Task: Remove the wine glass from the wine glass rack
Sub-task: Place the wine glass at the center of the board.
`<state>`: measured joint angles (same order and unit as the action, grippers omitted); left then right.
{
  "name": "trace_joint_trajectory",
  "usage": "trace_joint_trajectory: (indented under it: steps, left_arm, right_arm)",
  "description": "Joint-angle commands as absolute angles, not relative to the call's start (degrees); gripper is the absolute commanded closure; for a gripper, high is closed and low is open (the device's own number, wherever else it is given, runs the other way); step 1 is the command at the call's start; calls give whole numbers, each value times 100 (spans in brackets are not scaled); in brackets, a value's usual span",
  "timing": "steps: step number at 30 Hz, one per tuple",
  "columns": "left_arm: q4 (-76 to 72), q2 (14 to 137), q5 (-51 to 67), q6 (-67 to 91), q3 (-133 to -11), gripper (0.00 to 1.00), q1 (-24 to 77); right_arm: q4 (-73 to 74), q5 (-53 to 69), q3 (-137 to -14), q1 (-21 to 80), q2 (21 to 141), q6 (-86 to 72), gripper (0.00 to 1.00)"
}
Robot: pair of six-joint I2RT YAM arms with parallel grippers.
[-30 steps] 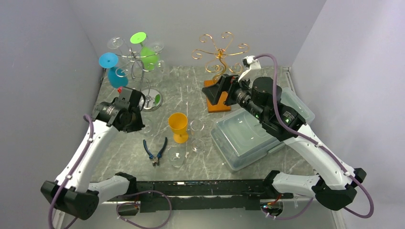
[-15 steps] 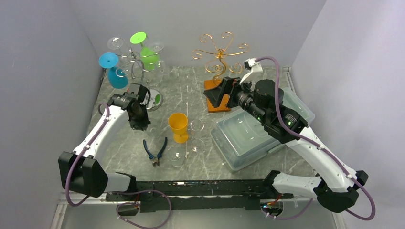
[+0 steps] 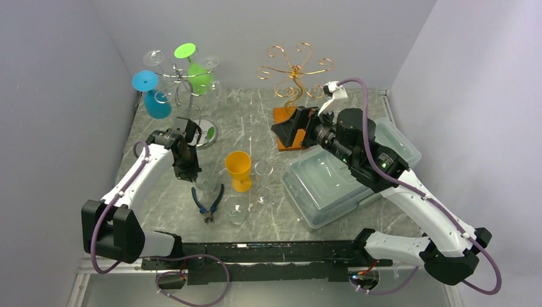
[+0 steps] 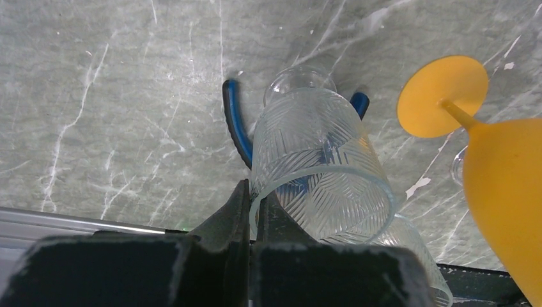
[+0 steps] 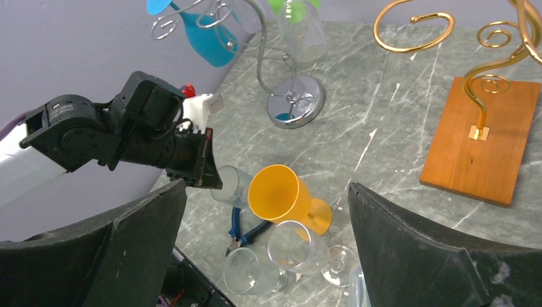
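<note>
Grey marble worktop (image 3: 255,121), pale walls around. Left pincer (image 4: 252,217) clamped on rim of clear cut-pattern glass (image 4: 319,160), off rack; glass points away from pincer towards worktop, contact with worktop unclear. Blue-handled pliers (image 3: 208,201) lie beyond glass. Orange plastic goblet (image 3: 240,169) just beside pincer, upright. Silver wire rack (image 3: 185,86) farther back from pincer, blue glass (image 3: 153,96) and green glass (image 3: 195,70) hanging on it. Right pincer (image 5: 266,184) wide, holding nothing, near wooden base (image 3: 291,137) of gold wire rack (image 3: 294,67).
</note>
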<state>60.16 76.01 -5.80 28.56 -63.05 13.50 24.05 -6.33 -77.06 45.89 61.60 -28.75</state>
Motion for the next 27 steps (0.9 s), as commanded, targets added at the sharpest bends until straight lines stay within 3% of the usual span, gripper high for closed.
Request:
trace_joint_trajectory:
  steps: [1,7,21,27]
  left_arm:
    - [5767,7584,-400,2874,-6268,100,1310]
    - [5704,7639,-367,2889,-6179,99,1303]
    - [5618,7657,-339,2866,-6218,74,1302]
    - [5746,7526,-516,2824,-6405,58,1305]
  right_arm:
    - [2252,-545,-7644,4588,6110,-2918,0]
    - [2233,-545,-7562,4588,6080,-2944,0]
    - [2224,-580,-7480,4588,6051,-2961,0]
    - [2239,-563,-7529,4588,6074,-2955,0]
